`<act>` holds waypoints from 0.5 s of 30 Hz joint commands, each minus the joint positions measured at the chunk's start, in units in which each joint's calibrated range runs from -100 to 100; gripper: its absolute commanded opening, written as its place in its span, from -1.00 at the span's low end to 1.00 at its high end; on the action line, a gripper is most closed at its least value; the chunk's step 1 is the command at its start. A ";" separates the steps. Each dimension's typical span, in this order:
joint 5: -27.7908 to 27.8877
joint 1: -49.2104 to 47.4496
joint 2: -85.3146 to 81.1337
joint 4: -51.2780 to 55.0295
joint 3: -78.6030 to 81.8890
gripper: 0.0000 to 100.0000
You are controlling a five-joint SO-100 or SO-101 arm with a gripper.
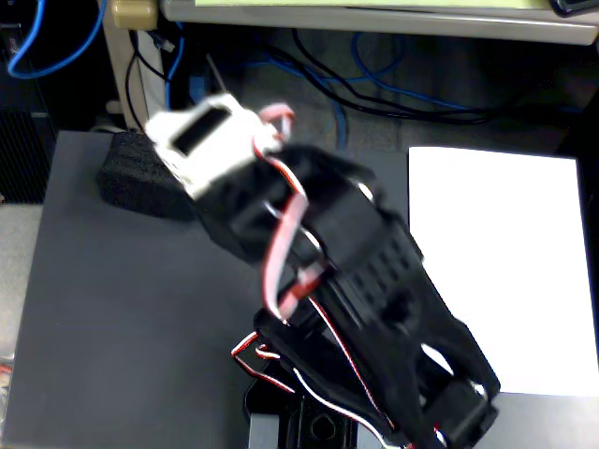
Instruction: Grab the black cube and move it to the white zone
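The black cube [136,178] is a rough dark foam block lying on the dark grey tabletop [122,318] at the far left. The black arm reaches from the bottom middle up and to the left. My gripper [187,150], with its white part, is blurred by motion and sits over the block's right end, hiding that end. The fingers do not show clearly, so I cannot tell whether they are open or shut, or whether they touch the block. The white zone [496,262] is a white paper sheet on the right side of the table, with nothing on it.
Blue and black cables [374,84] lie on the floor behind the table. A pale table leg [126,56] stands behind the block. The arm's base [318,421] is at the bottom edge. Red and white wires [285,243] run along the arm.
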 commanded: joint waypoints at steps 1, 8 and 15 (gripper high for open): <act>-0.40 0.03 14.16 -2.03 -11.67 -0.94; -4.01 -0.04 16.18 -2.03 -12.57 -0.94; -8.46 -5.64 51.54 -1.26 -33.15 -0.94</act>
